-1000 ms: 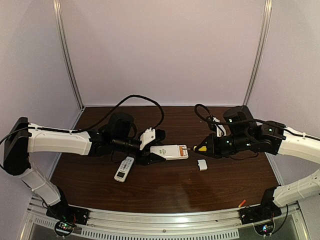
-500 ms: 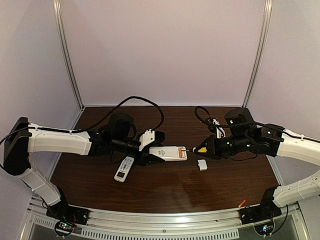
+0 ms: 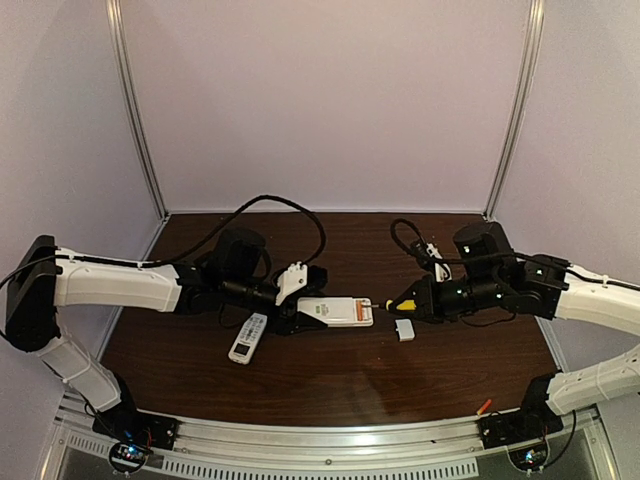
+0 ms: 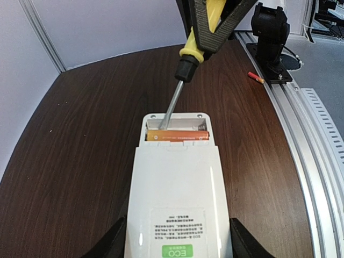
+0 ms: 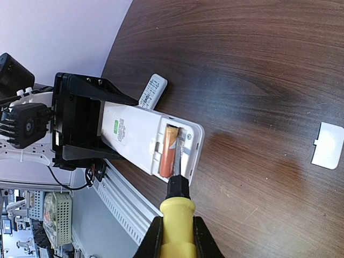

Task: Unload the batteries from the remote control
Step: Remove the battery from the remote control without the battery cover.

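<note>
Here the right gripper [image 5: 175, 232] pinches a screwdriver [image 5: 176, 209] beside the battery [image 4: 177, 136], left gripper [image 4: 177, 244] clamping the remote [image 4: 177, 183].

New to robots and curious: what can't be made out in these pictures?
- Tip of the screwdriver: left wrist view, it dips behind the battery in the open compartment of the remote.
- Button side of the remote: faces away from every camera.
- The label print: left wrist view, too small to read.
- Handle end of the screwdriver: right wrist view, cut off by the bottom edge, between the fingers of the right tool.
</note>
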{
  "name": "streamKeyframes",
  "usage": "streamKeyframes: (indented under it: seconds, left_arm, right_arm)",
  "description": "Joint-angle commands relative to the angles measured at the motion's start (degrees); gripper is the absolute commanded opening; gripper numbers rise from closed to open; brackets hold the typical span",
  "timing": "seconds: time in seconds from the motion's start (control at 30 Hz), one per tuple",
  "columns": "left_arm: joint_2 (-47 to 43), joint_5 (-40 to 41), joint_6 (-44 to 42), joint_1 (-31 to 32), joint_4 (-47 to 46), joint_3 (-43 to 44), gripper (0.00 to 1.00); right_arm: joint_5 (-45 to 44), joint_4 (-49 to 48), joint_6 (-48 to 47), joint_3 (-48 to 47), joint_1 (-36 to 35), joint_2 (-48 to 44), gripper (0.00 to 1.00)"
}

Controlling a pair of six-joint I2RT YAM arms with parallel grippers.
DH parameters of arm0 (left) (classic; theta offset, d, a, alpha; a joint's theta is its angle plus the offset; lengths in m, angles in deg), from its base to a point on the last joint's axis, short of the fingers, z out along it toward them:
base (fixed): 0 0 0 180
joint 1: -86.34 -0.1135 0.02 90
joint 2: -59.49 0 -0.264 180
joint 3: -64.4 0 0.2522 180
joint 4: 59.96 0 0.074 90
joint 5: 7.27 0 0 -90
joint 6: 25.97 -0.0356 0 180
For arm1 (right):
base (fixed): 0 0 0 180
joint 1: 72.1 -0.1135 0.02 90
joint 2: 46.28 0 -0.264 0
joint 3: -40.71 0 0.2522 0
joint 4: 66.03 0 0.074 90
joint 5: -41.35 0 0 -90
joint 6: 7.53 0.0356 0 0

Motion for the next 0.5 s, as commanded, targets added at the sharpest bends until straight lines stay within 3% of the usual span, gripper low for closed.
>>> streamKeyframes:
  seconds: [0.0,0.47]
  left_arm:
    - [-1.9,-5.1,-1.0,0.8,-4.8,-0.1,0.0]
    - [-1.8,-6.4,0.8,0.8,-6.1,-0.6,0.0]
  right_arm:
    - [3.6,-6.0,-1.3,0.8,-0.1,-0.9,0.0]
    - [5.0,-8.1,-3.7,3.0,0.1,-2.7,0.0]
